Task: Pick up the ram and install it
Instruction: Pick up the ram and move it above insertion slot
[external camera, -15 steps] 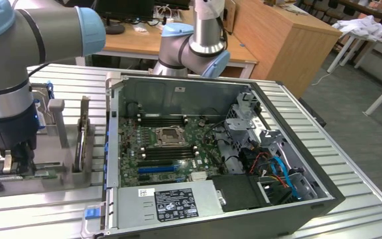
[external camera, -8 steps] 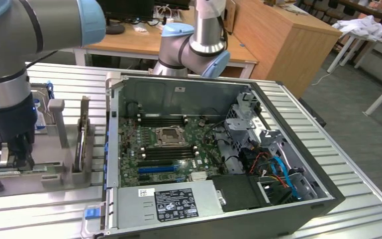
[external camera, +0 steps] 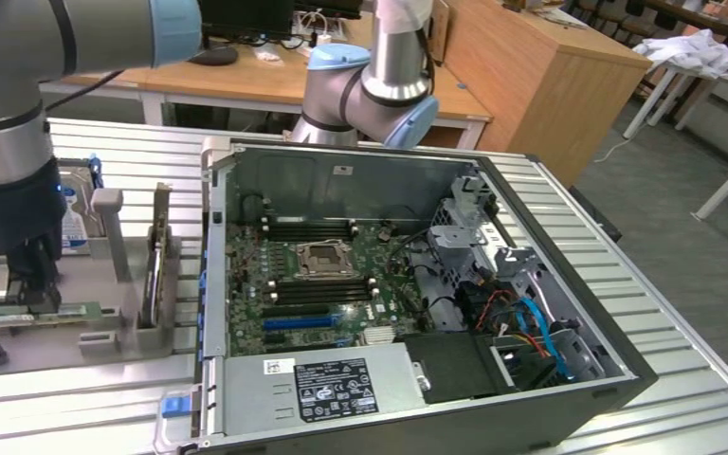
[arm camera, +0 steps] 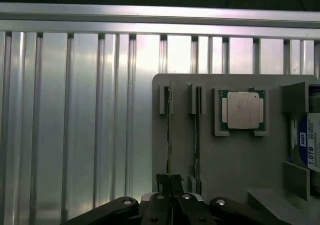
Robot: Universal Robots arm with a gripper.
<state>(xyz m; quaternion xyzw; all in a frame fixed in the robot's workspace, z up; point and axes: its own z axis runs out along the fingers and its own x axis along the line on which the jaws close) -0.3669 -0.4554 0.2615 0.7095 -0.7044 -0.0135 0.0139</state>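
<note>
The jaws of the gripper (arm camera: 170, 183) are closed on the upper edge of the ram (arm camera: 168, 135), which is lifted out of its slot in the gray fixture tray (arm camera: 235, 160). A second memory stick (arm camera: 198, 130) occupies the neighbouring slot of the tray. Beyond that slot, a processor chip (arm camera: 243, 110) lies flat in a square pocket of the tray, and a 1.0TB hard drive (arm camera: 311, 145) stands in the tray's far bay. Beside the tray, on the ribbed aluminium tabletop (arm camera: 75, 125), lies an open computer case (external camera: 617, 379) containing the motherboard (external camera: 390, 284) and a power supply (external camera: 326, 389).
</note>
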